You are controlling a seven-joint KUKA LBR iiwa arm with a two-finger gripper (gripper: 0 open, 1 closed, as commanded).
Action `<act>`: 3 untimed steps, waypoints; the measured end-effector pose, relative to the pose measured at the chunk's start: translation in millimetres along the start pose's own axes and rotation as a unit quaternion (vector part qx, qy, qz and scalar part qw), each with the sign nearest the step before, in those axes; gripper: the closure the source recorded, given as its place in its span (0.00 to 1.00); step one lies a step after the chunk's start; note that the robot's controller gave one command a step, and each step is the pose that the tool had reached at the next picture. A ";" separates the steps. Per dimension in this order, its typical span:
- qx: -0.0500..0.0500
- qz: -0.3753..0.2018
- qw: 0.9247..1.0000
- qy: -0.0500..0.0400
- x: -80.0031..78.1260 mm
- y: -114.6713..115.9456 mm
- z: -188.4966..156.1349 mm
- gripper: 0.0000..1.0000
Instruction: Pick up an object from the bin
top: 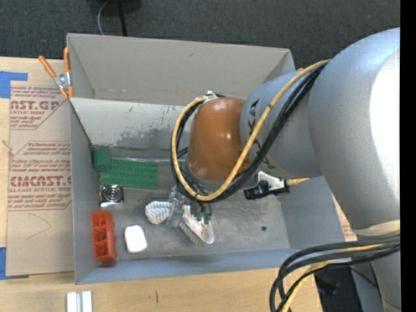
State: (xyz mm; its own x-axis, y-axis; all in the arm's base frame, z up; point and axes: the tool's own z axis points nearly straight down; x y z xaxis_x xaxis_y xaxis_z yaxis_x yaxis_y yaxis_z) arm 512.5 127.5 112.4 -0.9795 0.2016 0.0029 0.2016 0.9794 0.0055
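Fingers of the gripper (pixel 196 217) are down at the far end of a white brush-like piece (pixel 197 231) in the near middle of the bin (pixel 273 236); whether they stand apart or together cannot be told. Near left lies a red ridged block (pixel 103 238), with a white oblong block (pixel 135 238) just to its right. Farther off, a pale crumpled piece (pixel 158 212) lies left of the gripper. Beyond it are a small silver metal part (pixel 112 194) and, farthest, a green toothed bar (pixel 127 172).

A green studded block (pixel 127 172) is lying at ten o'clock; a silver cap (pixel 112 194) sitting at nine; a red brick (pixel 103 237) and white pad (pixel 135 238) resting at eight.
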 end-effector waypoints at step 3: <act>-0.001 0.000 1.000 -0.002 -1.2 0.7 -32.4 1.00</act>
